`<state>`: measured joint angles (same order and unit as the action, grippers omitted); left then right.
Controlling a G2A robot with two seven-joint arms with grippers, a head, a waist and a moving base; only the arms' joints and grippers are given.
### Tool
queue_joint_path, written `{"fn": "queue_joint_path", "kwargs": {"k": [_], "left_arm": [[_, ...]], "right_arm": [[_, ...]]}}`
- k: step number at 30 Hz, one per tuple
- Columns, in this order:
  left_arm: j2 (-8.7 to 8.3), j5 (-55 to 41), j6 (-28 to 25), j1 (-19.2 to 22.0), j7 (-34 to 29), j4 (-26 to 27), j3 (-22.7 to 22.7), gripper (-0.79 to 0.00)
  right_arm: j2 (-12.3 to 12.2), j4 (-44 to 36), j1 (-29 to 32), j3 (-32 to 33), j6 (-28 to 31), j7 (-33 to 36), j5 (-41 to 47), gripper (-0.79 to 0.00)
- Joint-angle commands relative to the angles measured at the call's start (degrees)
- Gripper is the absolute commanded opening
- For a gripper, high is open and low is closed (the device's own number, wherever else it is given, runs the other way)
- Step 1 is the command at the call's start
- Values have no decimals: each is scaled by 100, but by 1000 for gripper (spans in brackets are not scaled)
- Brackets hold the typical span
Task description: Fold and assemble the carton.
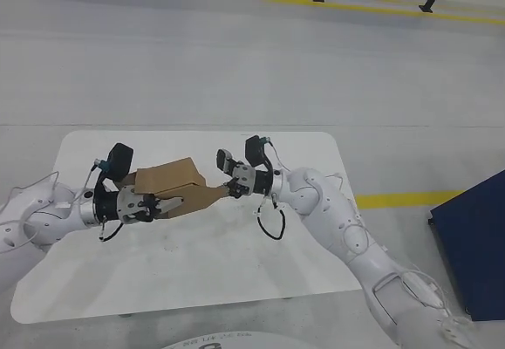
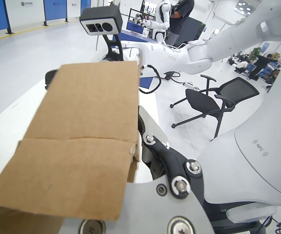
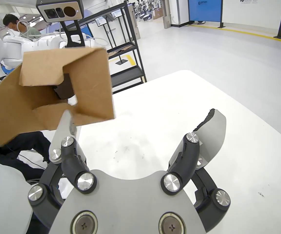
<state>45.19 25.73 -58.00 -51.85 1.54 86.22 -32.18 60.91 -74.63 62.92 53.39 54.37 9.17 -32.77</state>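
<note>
Carton point(image 1: 169, 179) sits clamped in my left gripper point(image 1: 154, 208); my open right gripper point(image 3: 140, 115), just beside its flap, could knock it loose.

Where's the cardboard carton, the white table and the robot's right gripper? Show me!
carton point(image 1: 169, 179), top view, on its brown top panel.
table point(image 1: 191, 270), top view, on a bare white patch.
right gripper point(image 3: 140, 115), right wrist view, midway between its open fingertips.

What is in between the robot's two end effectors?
The brown carton. In the top view it spans from the left end effector to the right end effector, above the white table.
</note>
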Motion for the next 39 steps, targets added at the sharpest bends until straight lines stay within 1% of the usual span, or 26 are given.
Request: {"fn": "queue_joint_path", "kwargs": {"k": [1, 6, 10, 18, 21, 23, 26, 29, 32, 36, 39], "left_arm": [[20, -16, 0, 0, -41, 0, 2, -785], [55, -92, 0, -7, -77, -31, -21, -785], [53, -148, 0, -29, -47, -85, -93, -785], [24, -185, 0, -133, 43, -181, -287, -785], [34, -300, 17, -187, 45, -346, -364, -785], [57, -447, 165, -210, -16, -413, -397, -785], [92, -649, 318, -238, -119, -428, -439, -785], [123, -678, 357, -262, -251, -395, -480, -785], [149, -570, 378, -280, -430, -322, -509, -785], [183, -373, 534, -334, -587, -212, -562, -785], [208, -294, 521, -384, -650, -144, -598, -785]], "right_arm": [[35, 44, -80, -85, -65, 81, 19, 0], [108, 167, -229, -196, -141, 126, 69, 0], [99, 256, -175, -37, -27, -139, 87, 0], [-10, 210, 304, 608, 266, -963, -41, 0], [-47, -1, 537, 791, 363, -1233, -103, 0], [-71, -196, 679, 863, 363, -1318, -296, 0], [-85, -374, 817, 934, 340, -1368, -564, 0], [-62, -489, 854, 893, 122, -1310, -709, 0], [-24, -528, 797, 792, -79, -1195, -736, 0], [29, -496, 677, 653, -185, -1060, -694, 0], [57, -442, 628, 613, -251, -1035, -663, 0]]}}
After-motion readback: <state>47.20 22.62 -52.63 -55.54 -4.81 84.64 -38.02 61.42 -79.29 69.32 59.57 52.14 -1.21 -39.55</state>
